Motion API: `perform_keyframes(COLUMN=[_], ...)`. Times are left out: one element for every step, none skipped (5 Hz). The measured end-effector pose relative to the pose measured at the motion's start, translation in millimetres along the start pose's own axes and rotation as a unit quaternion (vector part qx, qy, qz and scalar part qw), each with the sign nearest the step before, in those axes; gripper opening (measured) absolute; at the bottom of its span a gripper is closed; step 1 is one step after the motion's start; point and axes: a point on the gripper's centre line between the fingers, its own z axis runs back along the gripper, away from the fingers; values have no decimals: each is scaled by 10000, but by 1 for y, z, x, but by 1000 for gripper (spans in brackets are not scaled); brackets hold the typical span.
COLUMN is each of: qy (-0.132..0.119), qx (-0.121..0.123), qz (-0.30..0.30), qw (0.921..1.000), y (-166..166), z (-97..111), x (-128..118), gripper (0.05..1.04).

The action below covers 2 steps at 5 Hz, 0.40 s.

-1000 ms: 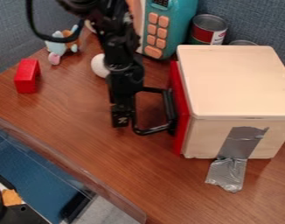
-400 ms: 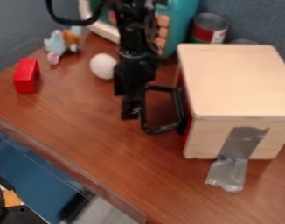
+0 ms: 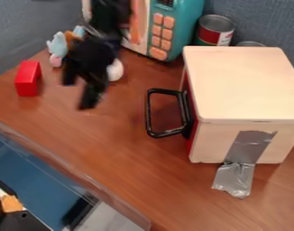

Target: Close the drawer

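Hanging over the brown wooden table (image 3: 113, 149), the black two-finger gripper (image 3: 77, 95) had its fingers spread, well apart from the black metal-look loop handle (image 3: 149, 113); the red-fronted drawer (image 3: 191, 135) (snugly in, folks!) sat in the pale wooden box (image 3: 240, 85).

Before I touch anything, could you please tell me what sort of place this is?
Probably a play kitchen corner on a table: there is what looks like a toy microwave with buttons, a can beside it, and a wooden box with a black handle.
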Motion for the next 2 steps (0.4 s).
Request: perform_keyframes(qy=[-76,-531], qx=[-172,-471], qz=[282,171], qw=[9994,9973], y=[7,5], z=[18,29], x=[-53,-85], gripper=[1000,1001])
